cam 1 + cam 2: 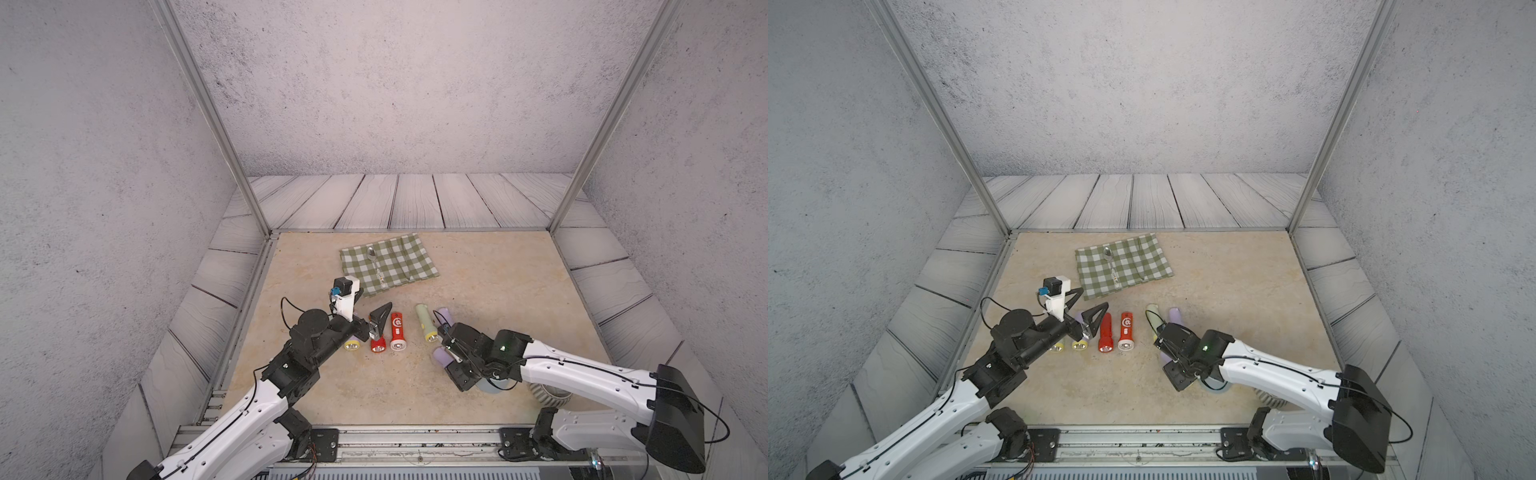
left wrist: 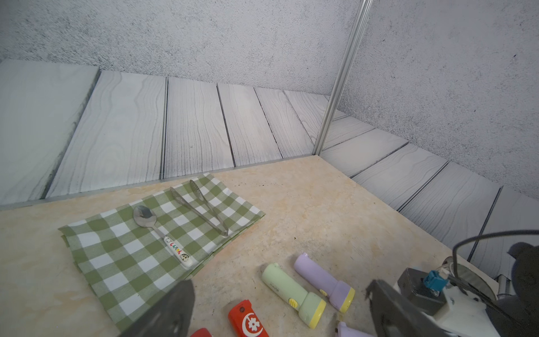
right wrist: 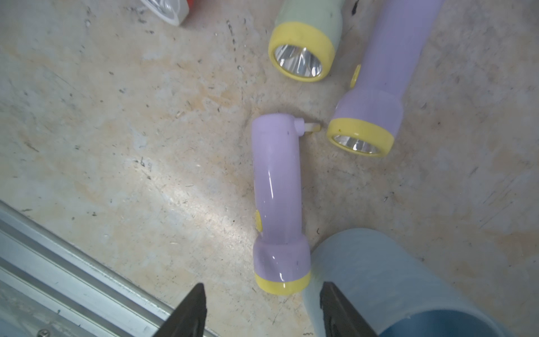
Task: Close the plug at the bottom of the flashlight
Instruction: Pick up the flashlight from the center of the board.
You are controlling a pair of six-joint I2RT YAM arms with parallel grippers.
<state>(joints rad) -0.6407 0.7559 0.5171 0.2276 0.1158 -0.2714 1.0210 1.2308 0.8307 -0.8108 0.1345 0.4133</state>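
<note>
— Where is the flashlight with the plug lying?
— The purple flashlight [image 3: 277, 189] is lying flat on the worktop [image 1: 498, 270] on the right arm's side, nearer the robot than the other flashlights. Its yellow head is pointing toward the right gripper [image 3: 262, 287]. The plug [image 3: 311, 127] is sticking out sideways from the bottom end, not yet closed.
— Is the right gripper holding it?
— No. Its jaws are standing apart, one on each side of the yellow head, and a gap is showing on both sides in the wrist view.
— What is lying around it?
— A second purple flashlight [image 3: 376, 81] is lying just beyond it, with its head just beside the plug. Whether they are touching, I cannot tell. A green flashlight [image 3: 309, 23] is lying next to that one. A blue cup [image 3: 379, 277] is standing upright just beside the purple flashlight's head.
— And the left arm?
— The left gripper [image 2: 280, 284] is hovering above the left end of the flashlight row, jaws spread wide and carrying nothing. A red flashlight [image 1: 397, 330] is lying just to its right. Behind the row, a checked cloth [image 1: 388, 264] is lying spread out, carrying a spoon [image 2: 145, 217] and tongs [image 2: 201, 207].
</note>
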